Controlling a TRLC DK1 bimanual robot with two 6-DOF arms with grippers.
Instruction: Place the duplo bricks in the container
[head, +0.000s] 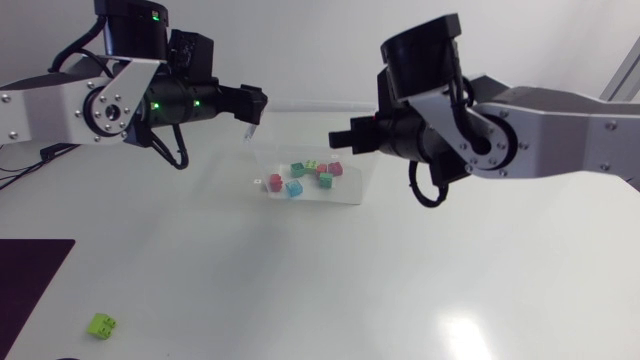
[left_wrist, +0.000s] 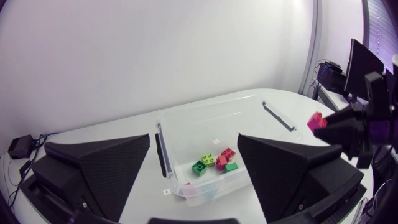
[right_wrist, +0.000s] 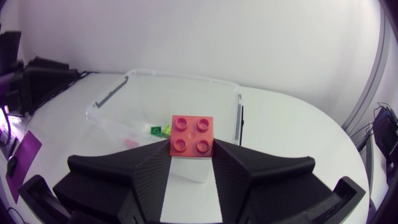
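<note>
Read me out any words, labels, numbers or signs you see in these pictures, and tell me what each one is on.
No text here can be read.
Small white tags at the clear container: a dark mark on each, too small to read.
Red brick held in the right gripper: no legible print on its studs.
Loose green brick: no print visible.
</note>
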